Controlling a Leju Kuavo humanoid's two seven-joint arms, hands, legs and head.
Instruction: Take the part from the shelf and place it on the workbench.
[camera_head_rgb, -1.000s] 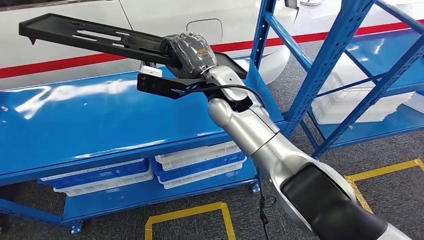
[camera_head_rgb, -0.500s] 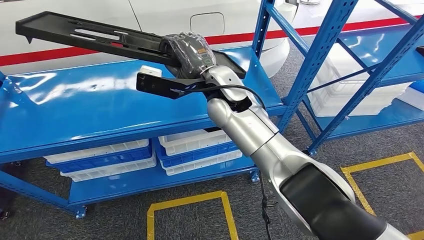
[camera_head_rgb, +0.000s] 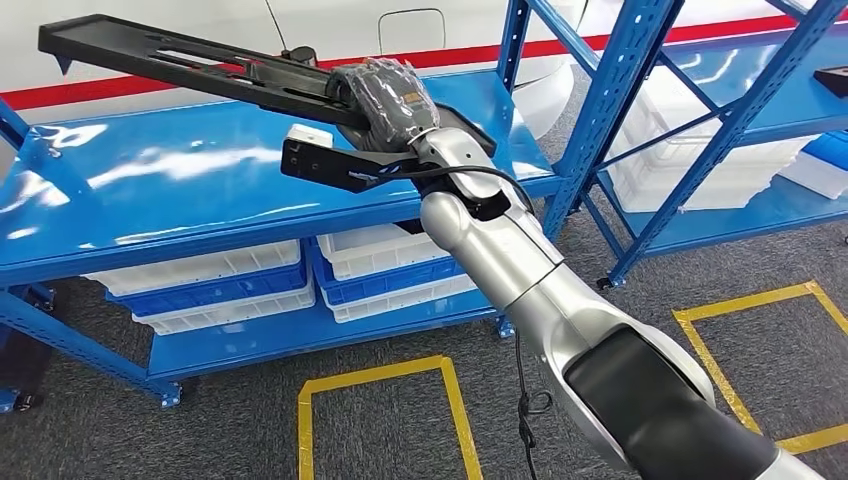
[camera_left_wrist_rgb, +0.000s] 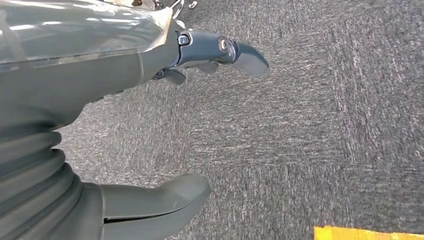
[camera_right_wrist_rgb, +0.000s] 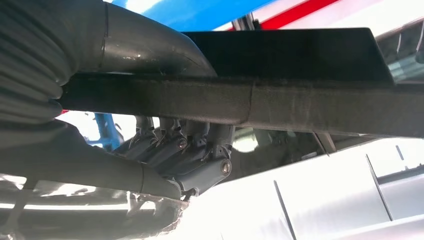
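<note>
A long black slotted part (camera_head_rgb: 190, 66) hangs in the air above the blue workbench top (camera_head_rgb: 180, 190), reaching from my right hand toward the upper left. My right hand (camera_head_rgb: 385, 100) grips it near its right end; in the right wrist view the thumb (camera_right_wrist_rgb: 145, 47) lies over the part's dark edge bar (camera_right_wrist_rgb: 250, 107) and the fingers (camera_right_wrist_rgb: 185, 150) wrap under it. My left hand (camera_left_wrist_rgb: 165, 125) hangs over grey carpet, fingers apart, with nothing in it.
White and blue trays (camera_head_rgb: 300, 280) are stacked on the bench's lower level. A blue rack's uprights (camera_head_rgb: 620, 110) stand just right of my arm, holding white bins (camera_head_rgb: 700, 170). A white vehicle body (camera_head_rgb: 330, 20) is behind the bench. Yellow floor tape (camera_head_rgb: 370, 400) marks the carpet.
The whole view has shifted, so the camera has moved; the bench now sits higher and more fully in frame. My right hand keeps the same grip on the part.
</note>
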